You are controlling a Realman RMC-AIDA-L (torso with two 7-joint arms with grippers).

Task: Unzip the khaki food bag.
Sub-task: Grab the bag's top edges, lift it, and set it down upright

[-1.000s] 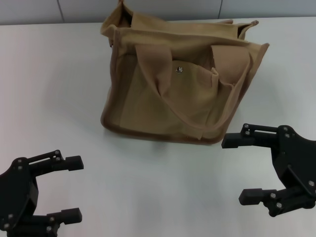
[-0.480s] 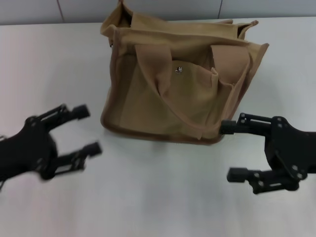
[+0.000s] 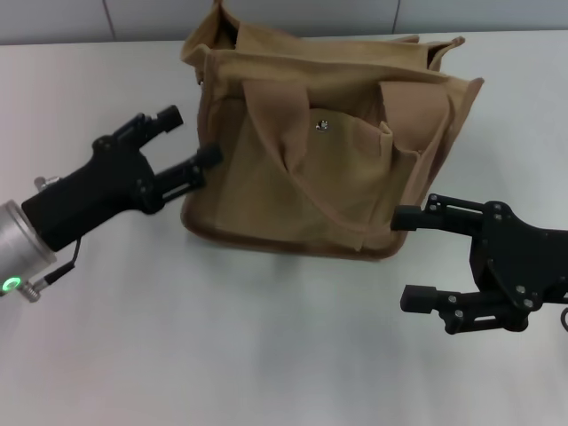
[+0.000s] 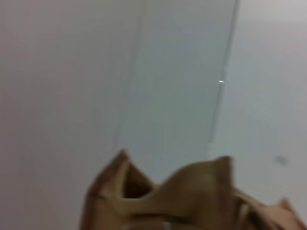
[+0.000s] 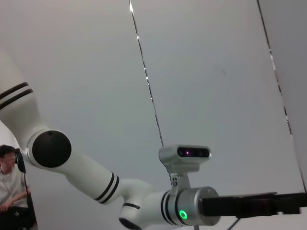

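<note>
White wall (image 4: 182,72) above khaki food bag (image 4: 192,196)

White table (image 3: 266,355) underneath, grey panelled wall (image 5: 201,72) behind, and a person (image 5: 10,187) sits by the wall.

khaki food bag (image 3: 319,151): table (image 3: 266,355) centre-rear | left gripper (image 3: 188,138): left side | right gripper (image 3: 404,257): front-right

left tool (image 3: 189,140) | advanced to khaki food bag (image 3: 324,142) | right tool (image 3: 410,257) edged inward
</note>
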